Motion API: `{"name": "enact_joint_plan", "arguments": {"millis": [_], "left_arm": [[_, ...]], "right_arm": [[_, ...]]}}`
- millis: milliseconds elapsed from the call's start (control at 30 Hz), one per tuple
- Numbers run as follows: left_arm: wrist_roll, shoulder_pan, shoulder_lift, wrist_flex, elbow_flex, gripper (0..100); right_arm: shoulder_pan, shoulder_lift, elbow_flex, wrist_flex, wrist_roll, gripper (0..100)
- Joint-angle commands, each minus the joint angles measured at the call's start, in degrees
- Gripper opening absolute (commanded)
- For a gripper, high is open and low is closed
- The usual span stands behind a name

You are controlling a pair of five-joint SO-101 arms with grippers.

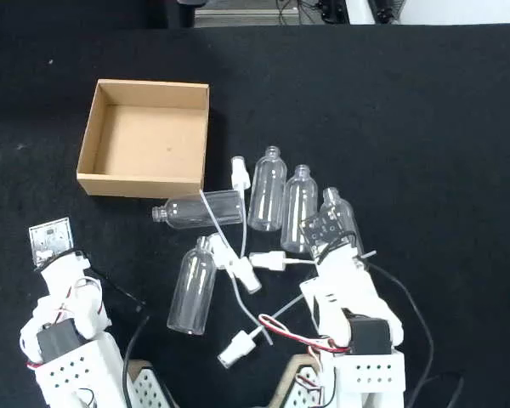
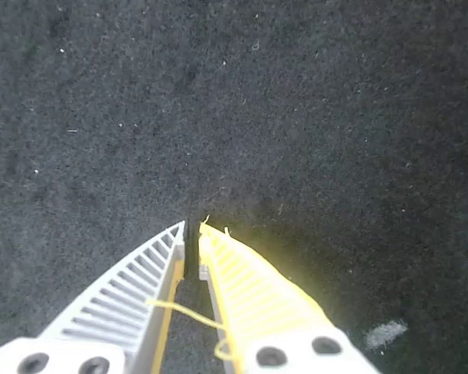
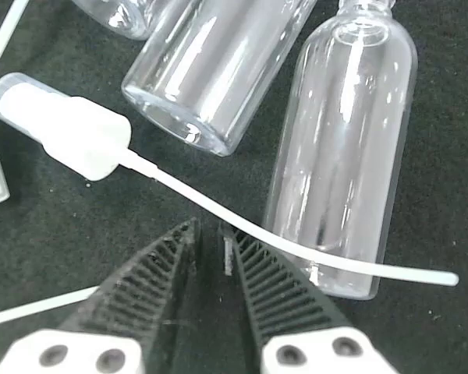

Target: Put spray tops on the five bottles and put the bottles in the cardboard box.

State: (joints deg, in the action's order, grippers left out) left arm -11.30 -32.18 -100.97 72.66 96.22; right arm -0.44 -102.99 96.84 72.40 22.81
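Five clear bottles without tops lie on the black cloth: one just in front of the cardboard box, three side by side, and one nearer the arms. White spray tops lie loose among them. My right gripper is shut on nothing, its tips just short of a spray top's thin tube and beside a bottle. That spray top's head lies off to one side. My left gripper is shut over bare cloth.
The box stands open at the table's far left. The left arm sits at the near left, apart from the bottles. The right arm sits at the near middle, and its wrist covers part of the rightmost bottle. Cables trail by both bases.
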Motion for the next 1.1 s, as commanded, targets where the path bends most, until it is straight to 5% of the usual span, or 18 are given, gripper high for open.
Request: {"name": "enact_joint_plan", "arguments": {"millis": [0, 933, 1067], "left_arm": [[0.26, 0.57, -0.62, -1.23, 1.27, 3], [-0.35, 7.6, -0.62, -1.41, -1.8, 3], [-9.41, 8.04, -0.62, -1.41, -4.44, 3]], "right_arm": [[0.18, -1.36, -0.22, -0.88, 0.0, 3.9], [0.62, -1.36, -0.22, -2.9, 0.53, 3.8], [0.62, -1.36, -0.22, -2.9, 0.53, 3.9]]}}
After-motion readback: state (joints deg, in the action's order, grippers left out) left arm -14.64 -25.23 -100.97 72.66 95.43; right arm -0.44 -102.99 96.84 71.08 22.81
